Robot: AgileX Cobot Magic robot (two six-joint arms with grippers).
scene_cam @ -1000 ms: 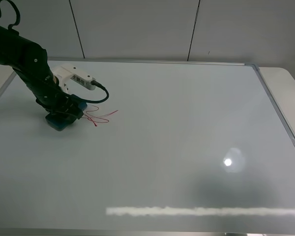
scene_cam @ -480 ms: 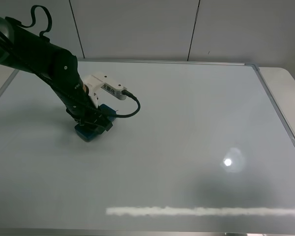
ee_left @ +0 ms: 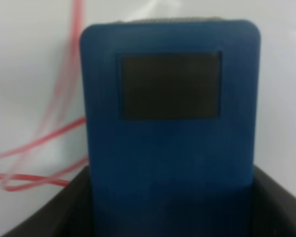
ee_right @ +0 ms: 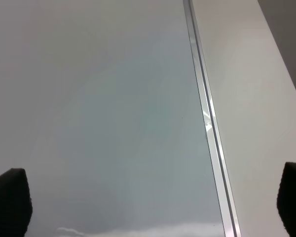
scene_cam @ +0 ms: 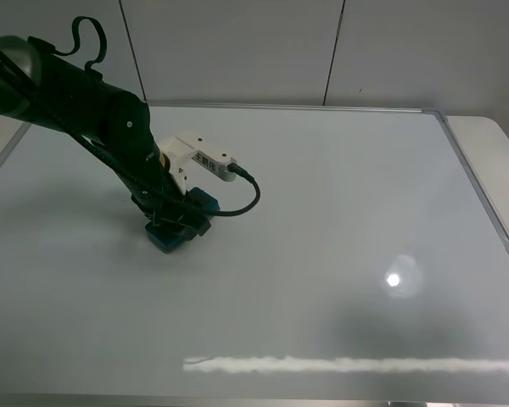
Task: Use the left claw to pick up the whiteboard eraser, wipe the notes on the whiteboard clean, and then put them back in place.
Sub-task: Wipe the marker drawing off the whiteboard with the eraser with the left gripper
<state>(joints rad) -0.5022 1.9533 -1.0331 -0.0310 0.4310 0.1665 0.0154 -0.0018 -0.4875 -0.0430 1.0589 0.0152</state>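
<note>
My left claw [scene_cam: 176, 225] is shut on the whiteboard eraser [scene_cam: 170, 239], a blue-teal block pressed flat on the whiteboard [scene_cam: 339, 195] at its left-centre. In the left wrist view the eraser [ee_left: 170, 98] fills the frame with a dark patch on top, held between dark jaws at its near end. Blurred red lines of the notes [ee_left: 44, 148] show beside it on the board. In the exterior high view the notes do not show; the arm and eraser cover that spot. My right gripper [ee_right: 153, 207] is open over the board's right side, outside the exterior high view.
The board's silver frame [ee_right: 207, 123] runs along its right side, with a white table surface [scene_cam: 492, 144] beyond it. Wall panels stand behind the board. A light glare spot [scene_cam: 394, 279] and a reflected bright strip [scene_cam: 348, 365] lie on the board.
My left arm has slid the eraser to the right across the board, over the red scribble. The scribble seen a second ago no longer shows in the exterior high view.
</note>
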